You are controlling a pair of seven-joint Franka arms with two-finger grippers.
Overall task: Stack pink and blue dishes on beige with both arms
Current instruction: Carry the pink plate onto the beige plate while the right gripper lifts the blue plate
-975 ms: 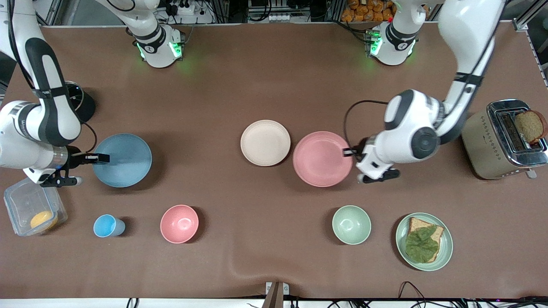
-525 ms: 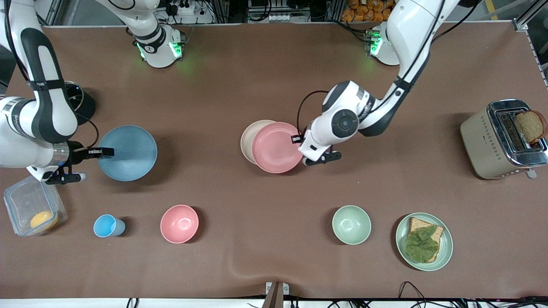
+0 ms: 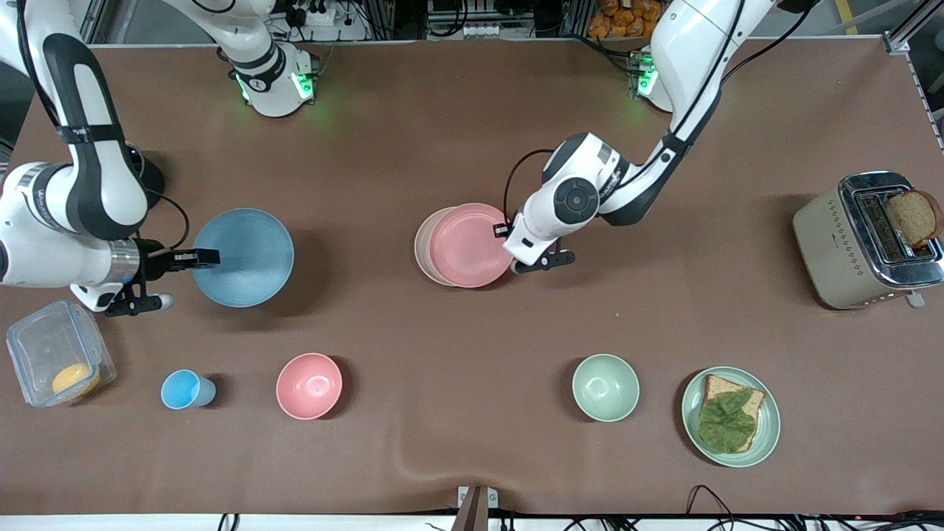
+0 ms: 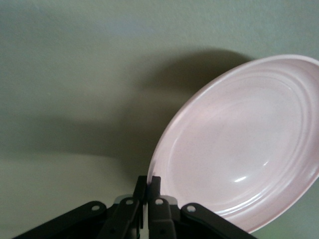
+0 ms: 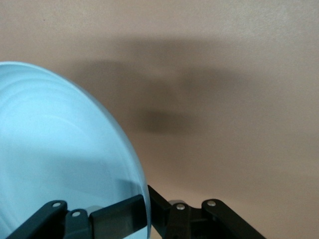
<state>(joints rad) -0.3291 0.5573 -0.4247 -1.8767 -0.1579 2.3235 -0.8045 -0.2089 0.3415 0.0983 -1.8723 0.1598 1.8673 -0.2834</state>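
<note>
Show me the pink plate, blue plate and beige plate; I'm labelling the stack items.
pink plate point(image 3: 464, 243), front view, middle of its face.
blue plate point(image 3: 247, 254), front view, middle of its face.
beige plate point(image 3: 422, 247), front view, the exposed rim sliver beside the pink plate.

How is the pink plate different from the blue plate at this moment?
The pink plate is held by the left claw over the beige plate, covering most of it; the blue plate is held by the right claw over bare table, toward the right arm's end. Both are flat, round, gripped at the rim.
</note>
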